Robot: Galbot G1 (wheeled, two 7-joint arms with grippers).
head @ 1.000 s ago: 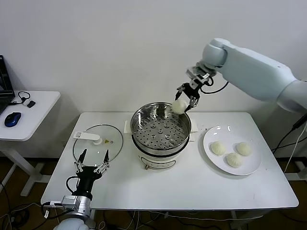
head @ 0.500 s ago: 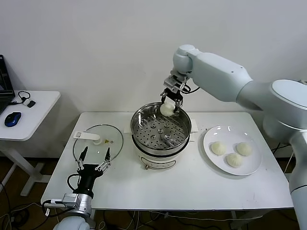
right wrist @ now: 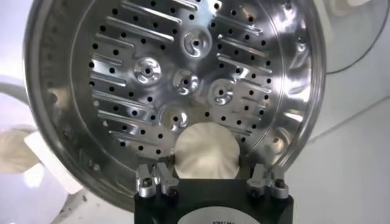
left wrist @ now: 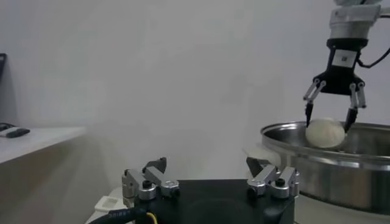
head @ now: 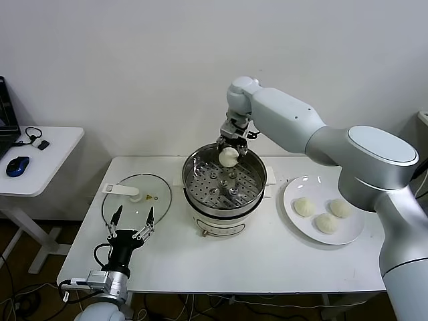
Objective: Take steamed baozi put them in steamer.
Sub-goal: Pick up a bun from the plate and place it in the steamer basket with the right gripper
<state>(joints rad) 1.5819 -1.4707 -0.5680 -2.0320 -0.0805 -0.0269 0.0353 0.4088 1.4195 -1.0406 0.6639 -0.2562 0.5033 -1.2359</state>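
My right gripper [head: 229, 151] hangs over the back of the steamer [head: 198, 200], shut on one steamed baozi [head: 229, 157], a cream-white bun held just above the perforated tray [right wrist: 183, 67]. The right wrist view shows that bun [right wrist: 206, 152] between the fingers with the tray below it. The left wrist view shows the same gripper [left wrist: 329, 119] and bun [left wrist: 325, 131] at the steamer rim [left wrist: 317, 159]. Three more baozi [head: 304, 206] [head: 339, 208] [head: 326, 223] lie on the white plate [head: 357, 234] right of the steamer. My left gripper [head: 130, 225] is parked open near the table's front left.
A glass lid [head: 122, 204] with a white handle lies flat left of the steamer, just behind my left gripper. A side table [head: 47, 160] at far left holds a mouse [head: 17, 166]. The white wall stands close behind the steamer.
My right gripper has carried the baozi leftward and down, from beside the steamer's back right rim to over its tray. The left arm has not moved.
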